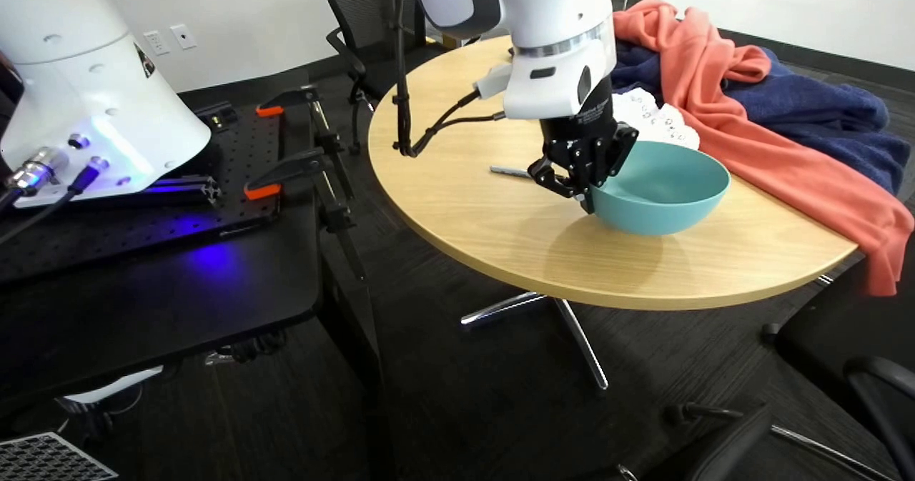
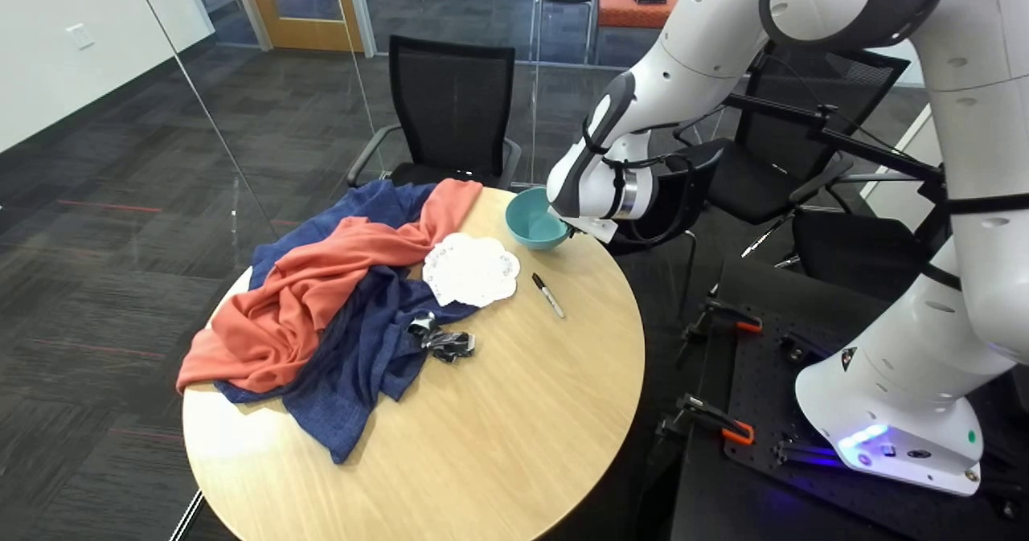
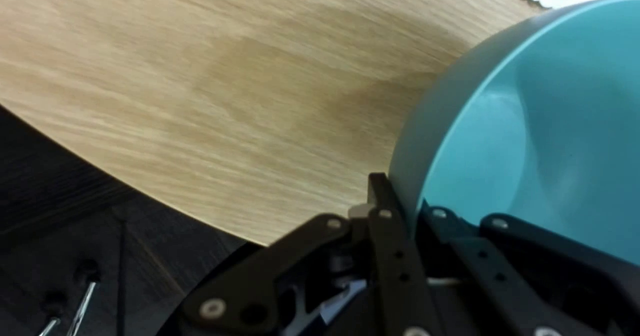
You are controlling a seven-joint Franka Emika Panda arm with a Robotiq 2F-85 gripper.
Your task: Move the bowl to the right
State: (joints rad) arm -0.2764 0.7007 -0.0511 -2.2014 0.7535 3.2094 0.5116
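Gripper (image 3: 409,203), lower centre of the wrist view: jaws closed down to the wall thickness of the teal bowl (image 1: 661,215). I read its fingers (image 3: 387,238) as straddling the rim, one against the outer face, one against the inner. The bowl fills the right side of the wrist view; in an exterior view I see it right of centre, mouth up, over the table (image 1: 465,202). I cannot tell whether its base touches the surface.

Pose: in an exterior view the arm (image 2: 683,75) rises along the right edge from its mount (image 2: 884,416) at the lower right, then slopes down leftward from the top edge to the bowl. In an exterior view I have the wrist link (image 1: 554,84) at upper centre, with the gripper pointing down.

Surroundings, in an exterior view: a white scalloped mat (image 2: 472,270) lies near the bowl, by frame centre. A marker (image 2: 548,296) lies just right of the mat. An orange cloth (image 2: 313,292) and a blue cloth (image 2: 366,372) lie heaped left of centre.
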